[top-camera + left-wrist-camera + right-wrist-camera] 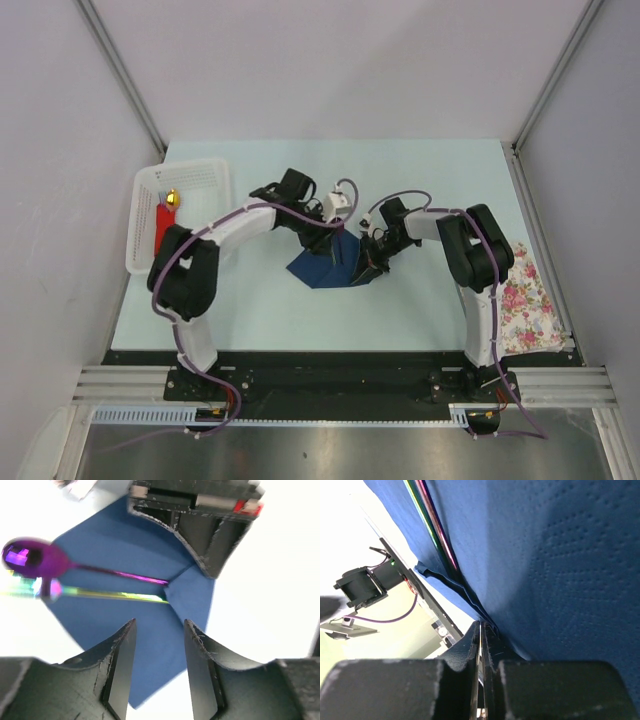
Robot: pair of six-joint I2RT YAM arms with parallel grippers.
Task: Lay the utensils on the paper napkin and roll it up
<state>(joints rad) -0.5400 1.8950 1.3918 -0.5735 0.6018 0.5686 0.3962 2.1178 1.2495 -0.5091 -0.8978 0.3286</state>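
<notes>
**A:** From above, where do things stand?
**B:** The napkin (320, 268) lies mid-table between the arms. The left gripper (328, 235) hangs over its far side and the right gripper (368, 262) sits at its right corner.

**A:** And the left wrist?
**B:** The jaws are apart with nothing between them, above the napkin (115, 630). The utensils (120, 574) lie across it, handles tucked under a folded-over corner, heads past the left edge.

**A:** Right wrist?
**B:** The jaws are almost together, and I judge they're pinching the fold's edge. The utensils (432, 525) run just beside it.

**A:** How should it roll well, then?
**B:** Hold that pinch low and draw the fold snugly over the handles. The left should steady the utensils so they don't skid. Go gently, because thin paper tears.
</notes>
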